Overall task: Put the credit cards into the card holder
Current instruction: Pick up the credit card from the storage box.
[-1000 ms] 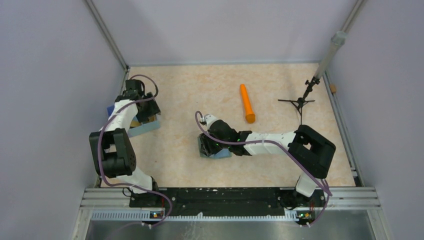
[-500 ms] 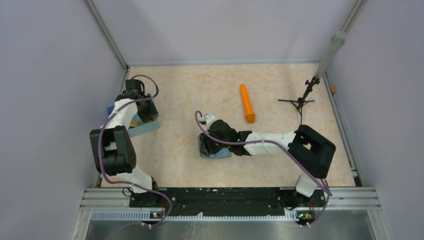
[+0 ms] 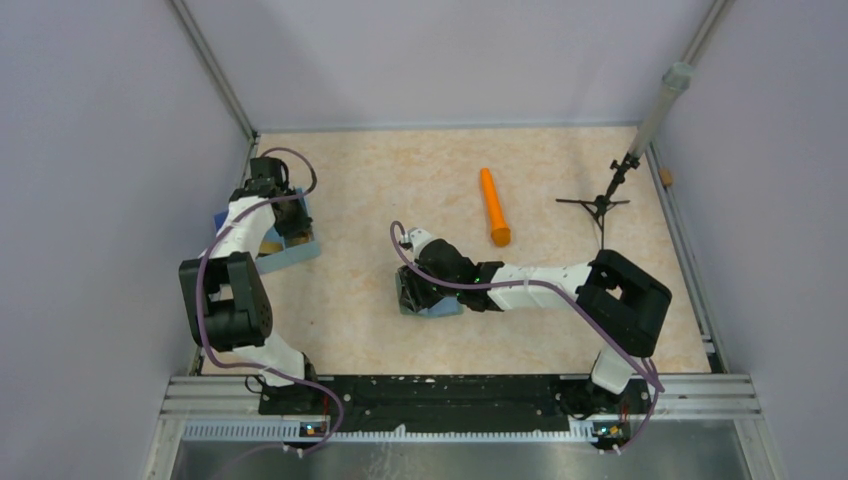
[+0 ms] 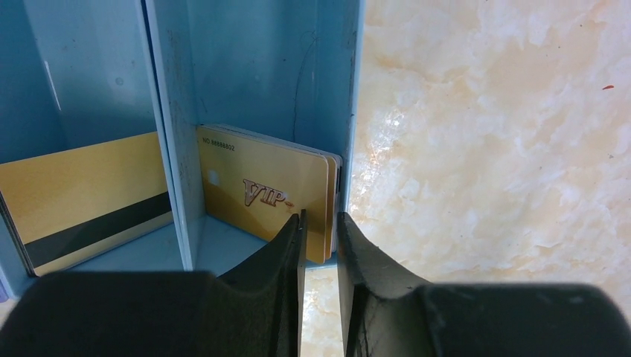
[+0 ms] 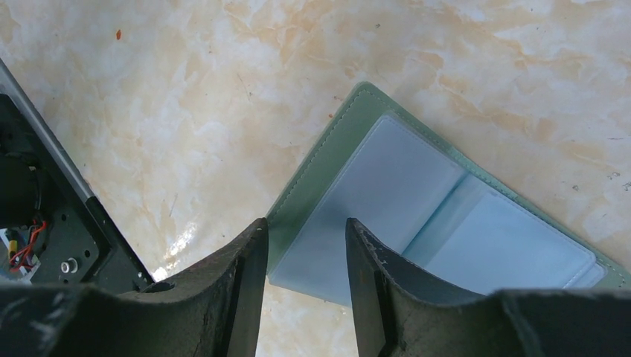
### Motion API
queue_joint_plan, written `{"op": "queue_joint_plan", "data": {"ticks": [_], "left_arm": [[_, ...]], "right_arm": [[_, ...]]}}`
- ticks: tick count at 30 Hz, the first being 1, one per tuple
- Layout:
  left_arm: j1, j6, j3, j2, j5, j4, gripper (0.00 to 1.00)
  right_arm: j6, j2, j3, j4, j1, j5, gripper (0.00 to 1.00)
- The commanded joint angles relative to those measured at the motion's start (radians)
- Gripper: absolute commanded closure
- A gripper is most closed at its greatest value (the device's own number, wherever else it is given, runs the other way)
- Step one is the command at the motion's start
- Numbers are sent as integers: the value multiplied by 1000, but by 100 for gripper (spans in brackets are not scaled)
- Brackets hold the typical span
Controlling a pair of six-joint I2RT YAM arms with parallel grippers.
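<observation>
Between the left fingers (image 4: 290,242), the lower corner of the front gold card (image 4: 260,190), standing with a few more behind it in the right-hand compartment of the blue tray (image 4: 173,111). Now narrow, drawn in from a far wider spread a second ago, leaving only a slim slot around that corner. Cannot tell whether already clamped or just short of contact. Reads as the pick in progress: closing on one card, or on the thin stack, before any lift. Off to the left of those fingers, in the neighbouring compartment, a second gold card (image 4: 82,201) with a dark stripe, untouched.

Ahead of the right fingers (image 5: 249,253), the card holder (image 5: 417,201), lying open and flat on the worktop (image 5: 186,89), pale blue sleeves up, near corner reaching into the gap between the tips. Half spread, nothing visibly pinched. No card visible in the sleeves, so probably none of the task done yet.

Against the earlier overhead view: left wrist still over the tray, the same post. Right arm, card holder and the orange cylinder (image 3: 493,208) well beyond the right fingers, all unmoved. Suggests a division of work: steadying the open holder on one side, seizing the first card on the other. Calls for a clean grip on a thin edge, with some risk of dragging two cards at once.
</observation>
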Motion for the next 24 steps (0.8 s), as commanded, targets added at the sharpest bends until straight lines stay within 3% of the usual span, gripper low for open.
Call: {"op": "queue_joint_plan", "data": {"ticks": [1,9,24], "left_arm": [[3,10,23,-33,-18,-6,76],[3,15,27,-29,-41,-17,84],[3,26,15,-69,-119,-32,84]], "right_arm": [[5,-47,-8,41,2,-8,58],[6,-49,-9,38,2,-6,59],[8,-51,-9,35,1,-6,59]]}}
